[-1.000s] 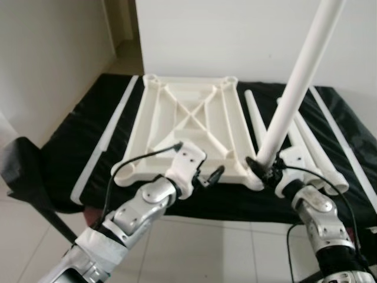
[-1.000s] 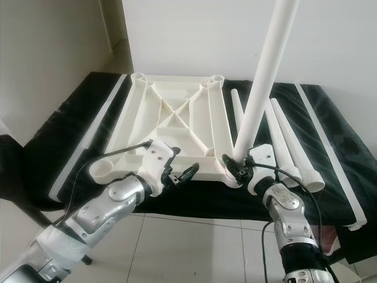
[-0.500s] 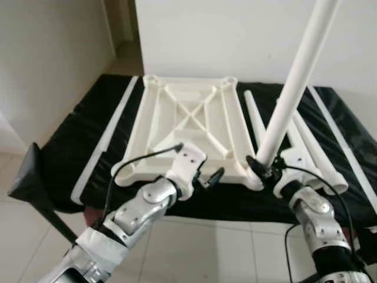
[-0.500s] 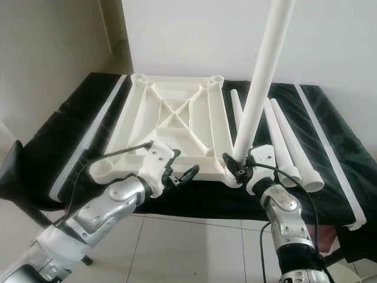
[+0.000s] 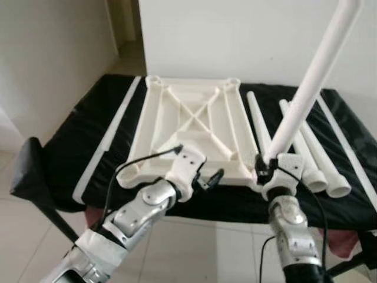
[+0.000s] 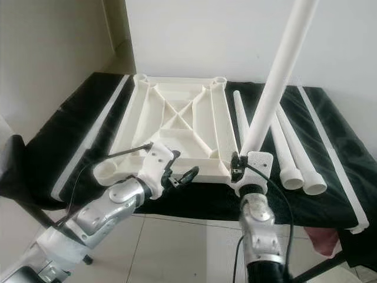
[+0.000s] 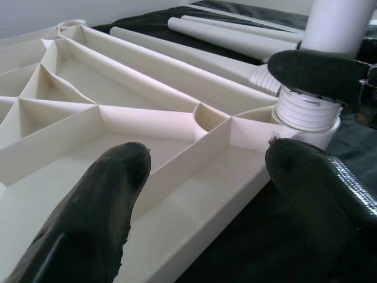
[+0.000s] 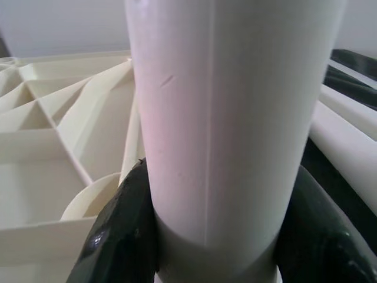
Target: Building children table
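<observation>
The right tool [image 5: 266,170] stays clamped on the table leg [image 5: 309,88], whose foot sits at the tabletop [image 5: 191,127]'s near right corner socket; the leg now tilts further right. The left tool [image 5: 209,178], fingers apart, hovers at the tabletop's near edge. Seating isn't finished.

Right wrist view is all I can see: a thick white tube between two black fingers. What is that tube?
Observer: A long table leg, held low by the right pincer and rising tilted from the near right corner of an upside-down tabletop.
Visitor: Are there more legs?
Observer: Three more legs lie on the black cloth, to the tabletop's right.
Visitor: And the other arm?
Observer: The left pincer is open at the tabletop's near edge, holding nothing.
</observation>
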Tool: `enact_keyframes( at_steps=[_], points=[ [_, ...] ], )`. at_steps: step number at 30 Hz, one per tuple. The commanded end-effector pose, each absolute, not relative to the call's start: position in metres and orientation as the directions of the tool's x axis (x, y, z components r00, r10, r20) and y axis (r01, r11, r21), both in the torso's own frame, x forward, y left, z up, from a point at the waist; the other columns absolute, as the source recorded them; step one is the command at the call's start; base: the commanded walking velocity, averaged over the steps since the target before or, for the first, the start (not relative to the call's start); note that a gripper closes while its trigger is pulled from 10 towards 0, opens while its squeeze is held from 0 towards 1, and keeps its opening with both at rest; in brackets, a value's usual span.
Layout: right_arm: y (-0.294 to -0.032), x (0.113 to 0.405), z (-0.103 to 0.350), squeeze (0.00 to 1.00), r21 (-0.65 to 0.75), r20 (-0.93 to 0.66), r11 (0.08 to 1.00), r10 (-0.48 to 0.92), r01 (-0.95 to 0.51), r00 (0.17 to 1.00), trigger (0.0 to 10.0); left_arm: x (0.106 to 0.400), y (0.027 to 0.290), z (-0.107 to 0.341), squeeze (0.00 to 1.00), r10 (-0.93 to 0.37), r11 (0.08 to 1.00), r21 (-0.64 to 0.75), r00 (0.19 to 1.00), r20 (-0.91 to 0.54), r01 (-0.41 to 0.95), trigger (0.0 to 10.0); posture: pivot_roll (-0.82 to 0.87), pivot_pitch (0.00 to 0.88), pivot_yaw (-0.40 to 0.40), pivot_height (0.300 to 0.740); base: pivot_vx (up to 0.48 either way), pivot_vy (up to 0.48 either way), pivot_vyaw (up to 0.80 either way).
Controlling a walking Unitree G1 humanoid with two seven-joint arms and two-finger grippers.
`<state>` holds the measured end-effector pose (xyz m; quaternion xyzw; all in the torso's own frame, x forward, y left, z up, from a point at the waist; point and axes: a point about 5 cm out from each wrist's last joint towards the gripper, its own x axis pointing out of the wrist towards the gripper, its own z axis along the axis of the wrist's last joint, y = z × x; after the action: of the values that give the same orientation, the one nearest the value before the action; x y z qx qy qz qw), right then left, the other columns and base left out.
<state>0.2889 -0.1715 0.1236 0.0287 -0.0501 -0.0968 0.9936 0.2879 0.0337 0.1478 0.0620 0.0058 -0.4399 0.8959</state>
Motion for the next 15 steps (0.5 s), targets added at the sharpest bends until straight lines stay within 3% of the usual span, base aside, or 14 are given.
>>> enact_keyframes(
  at_steps=[1,13,14,15],
  points=[
    [-0.166,0.283,0.11,0.0,0.101,0.018,0.968,-0.232,0.229,0.973,10.0,0.275,0.028,0.148,0.0,-0.933,0.341,0.093,0.349,-0.089,0.935,10.0,-0.03,0.0,-0.007,0.74,0.0,0.0,0.0],
    [-0.161,0.281,0.12,0.0,0.115,0.055,0.973,-0.208,0.2,0.977,10.0,0.276,0.028,0.15,0.0,-0.936,0.332,0.103,0.341,-0.089,0.938,10.0,-0.02,0.0,0.0,0.74,0.0,0.0,0.0],
    [-0.161,0.281,0.12,0.0,0.114,0.058,0.973,-0.206,0.199,0.977,0.3,0.276,0.028,0.15,0.0,-0.936,0.331,0.104,0.34,-0.088,0.938,10.0,-0.02,0.0,-0.005,0.74,0.0,0.0,0.0],
    [-0.161,0.281,0.12,0.0,0.114,0.058,0.973,-0.206,0.199,0.977,0.3,0.276,0.028,0.15,0.0,-0.936,0.331,0.104,0.34,-0.088,0.938,10.0,-0.02,0.0,-0.005,0.74,0.0,0.0,0.0]
  ],
)
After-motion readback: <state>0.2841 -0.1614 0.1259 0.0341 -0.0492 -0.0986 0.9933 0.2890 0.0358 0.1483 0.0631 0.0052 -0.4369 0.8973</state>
